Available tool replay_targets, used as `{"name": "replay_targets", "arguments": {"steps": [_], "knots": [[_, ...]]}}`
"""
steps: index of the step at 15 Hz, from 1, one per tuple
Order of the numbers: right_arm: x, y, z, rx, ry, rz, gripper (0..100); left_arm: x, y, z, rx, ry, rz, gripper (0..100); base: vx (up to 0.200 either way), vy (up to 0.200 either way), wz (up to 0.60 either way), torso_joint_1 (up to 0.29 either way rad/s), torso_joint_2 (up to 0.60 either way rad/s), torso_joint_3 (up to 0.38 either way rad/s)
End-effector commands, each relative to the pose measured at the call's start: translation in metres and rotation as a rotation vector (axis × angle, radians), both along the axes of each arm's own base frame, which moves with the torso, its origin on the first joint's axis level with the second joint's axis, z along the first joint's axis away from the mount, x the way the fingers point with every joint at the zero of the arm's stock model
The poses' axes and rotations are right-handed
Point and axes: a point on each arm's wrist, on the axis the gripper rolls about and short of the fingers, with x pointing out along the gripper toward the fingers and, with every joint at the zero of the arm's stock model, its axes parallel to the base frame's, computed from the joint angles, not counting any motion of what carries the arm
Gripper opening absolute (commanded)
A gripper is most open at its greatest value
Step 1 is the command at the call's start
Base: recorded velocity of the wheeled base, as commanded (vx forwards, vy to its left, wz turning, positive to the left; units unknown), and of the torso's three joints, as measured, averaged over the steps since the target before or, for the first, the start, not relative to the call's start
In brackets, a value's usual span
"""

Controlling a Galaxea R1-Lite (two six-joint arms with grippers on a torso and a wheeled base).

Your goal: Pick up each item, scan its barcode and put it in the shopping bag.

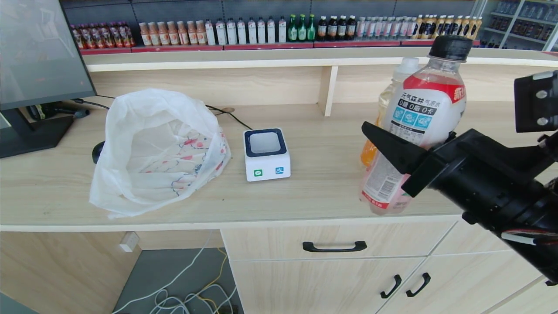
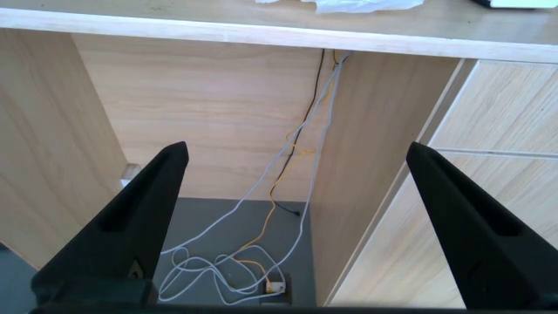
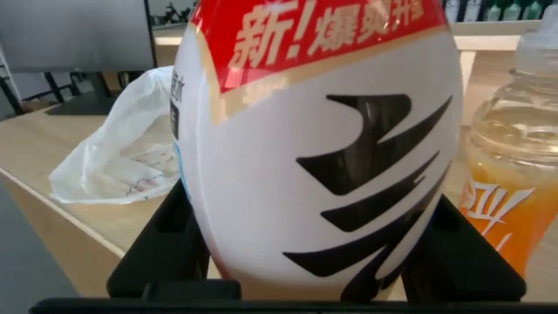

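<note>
My right gripper (image 1: pixel 405 148) is shut on a pink drink bottle (image 1: pixel 418 126) with a black cap and holds it tilted just above the right end of the wooden counter (image 1: pixel 314 192). In the right wrist view the bottle (image 3: pixel 323 148) sits between the gripper's (image 3: pixel 314 262) black fingers. An orange drink bottle (image 1: pixel 386 102) with a white cap stands right behind it (image 3: pixel 510 174). The white scanner box (image 1: pixel 266 153) sits mid-counter. An open white shopping bag (image 1: pixel 157 148) lies left of the scanner. My left gripper (image 2: pixel 298 157) hangs open and empty below the counter's edge (image 2: pixel 261 30).
A dark monitor (image 1: pixel 39 48) stands at the counter's far left. A raised wooden ledge runs along the back, with a shelf of drinks (image 1: pixel 270 30) behind it. Drawers with black handles (image 1: pixel 334 247) sit under the counter. Loose cables (image 2: pixel 235 262) lie on the floor.
</note>
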Motion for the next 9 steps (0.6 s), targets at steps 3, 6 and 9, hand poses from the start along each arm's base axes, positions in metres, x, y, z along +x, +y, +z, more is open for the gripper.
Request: {"name": "replay_targets", "arguments": {"steps": [3, 6, 9], "knots": [[0.008, 0.003, 0.001, 0.002, 0.004, -0.142, 0, 0.0, 0.0, 0.0, 0.0, -0.001, -0.001, 100, 0.0, 0.0, 0.0, 0.0, 0.0, 0.0], [0.016, 0.008, 0.003, 0.012, 0.006, -0.177, 0, 0.0, 0.0, 0.0, 0.001, -0.001, 0.0, 100, 0.0, 0.0, 0.0, 0.0, 0.0, 0.0], [0.026, 0.017, -0.005, 0.029, -0.013, -0.172, 0, 0.0, 0.0, 0.0, -0.002, -0.001, 0.0, 100, 0.0, 0.0, 0.0, 0.0, 0.0, 0.0]]}}
